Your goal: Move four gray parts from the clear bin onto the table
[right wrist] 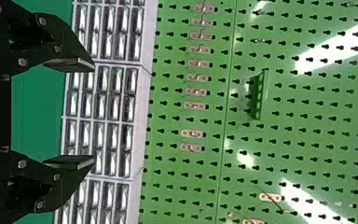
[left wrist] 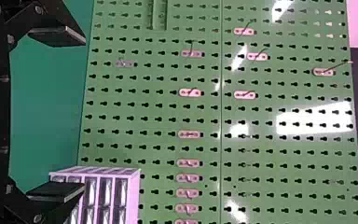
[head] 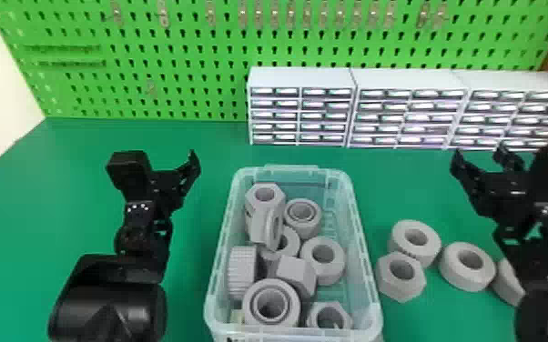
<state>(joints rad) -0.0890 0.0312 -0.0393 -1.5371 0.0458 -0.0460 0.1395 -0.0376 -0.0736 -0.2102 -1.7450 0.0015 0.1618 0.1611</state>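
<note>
In the head view, the clear bin (head: 361, 229) stands on the green table (head: 191, 282), holding a jumble of gray nuts and rings (head: 293, 273). Four gray parts (head: 430, 250) lie just right of it, one partly hidden by the right arm. The left gripper (head: 188, 170) hangs left of the bin, the right gripper (head: 480, 157) to its right. The left wrist view shows jaws spread wide before the pegboard (left wrist: 261, 154); the right wrist view, jaws about half open.

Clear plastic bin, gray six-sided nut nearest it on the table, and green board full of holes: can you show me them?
Clear plastic bin (head: 291, 171): head view, middle of its far rim.
Gray six-sided nut (head: 400, 284): head view, face just below its hole.
Green board full of holes (left wrist: 230, 113): left wrist view, its flat front.
</note>
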